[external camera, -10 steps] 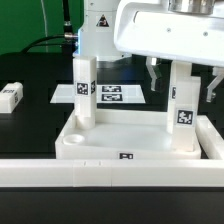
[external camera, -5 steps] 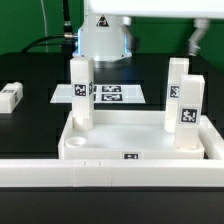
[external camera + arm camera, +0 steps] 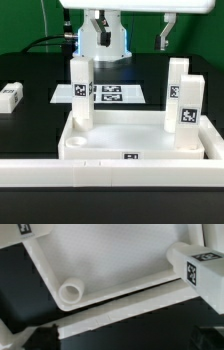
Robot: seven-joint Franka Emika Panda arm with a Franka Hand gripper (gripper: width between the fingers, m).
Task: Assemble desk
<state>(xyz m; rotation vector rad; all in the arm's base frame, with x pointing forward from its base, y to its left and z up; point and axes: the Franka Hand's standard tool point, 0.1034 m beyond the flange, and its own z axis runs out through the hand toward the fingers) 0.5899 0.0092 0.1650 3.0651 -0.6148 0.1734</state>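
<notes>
The large white plastic rimmed desk panel (image 3: pixel 135 140) is lying on the black table with three white tag-marked block legs (image 3: pixel 81 92) (image 3: pixel 183 103) standing in its far and near right sockets. A fourth leg (image 3: pixel 10 96) is lying well apart, toward the exterior view's left. The two-finger gripper (image 3: pixel 132 33) is being held high, jaws apart and empty. The loose leg is best being gripped squarely across its sides. The near left socket (image 3: pixel 72 291) is being seen by both cameras; the gripper's top is being cut off.

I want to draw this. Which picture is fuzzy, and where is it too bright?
Wrist view: soft all over, the gripper fingers just dark smudges, the desk panel light grey, not washed out. Exterior view: sharper, the tag on the right leg readable, the gripper at the top slightly blurred.
</notes>
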